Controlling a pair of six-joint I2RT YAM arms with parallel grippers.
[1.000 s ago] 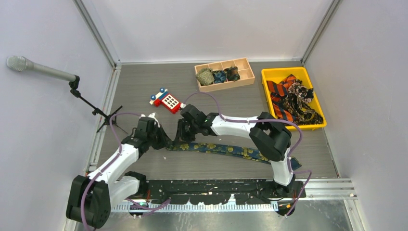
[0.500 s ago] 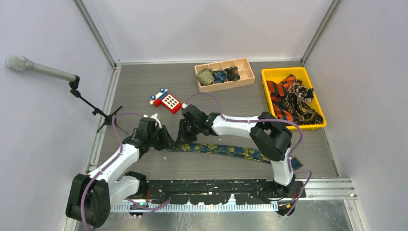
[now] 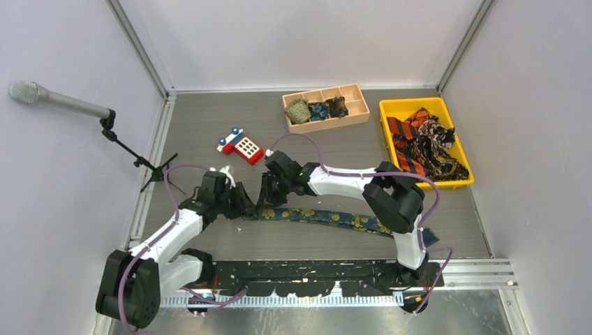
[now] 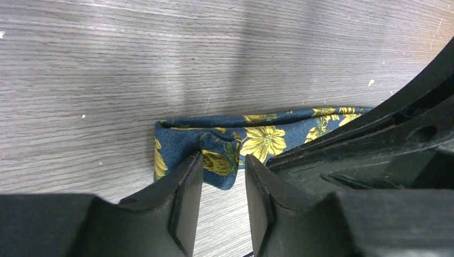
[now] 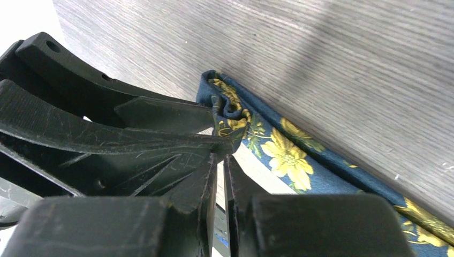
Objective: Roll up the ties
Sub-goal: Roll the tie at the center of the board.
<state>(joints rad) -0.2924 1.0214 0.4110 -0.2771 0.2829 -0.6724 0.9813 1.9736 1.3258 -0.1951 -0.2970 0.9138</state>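
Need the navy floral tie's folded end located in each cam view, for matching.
Top external: navy floral tie lies crosswise before the arm bases; folded end is its left tip.
Left wrist: folded end at frame centre.
Right wrist: folded end upper centre, strip running lower right.
Shared landmark: grey wood-grain table.
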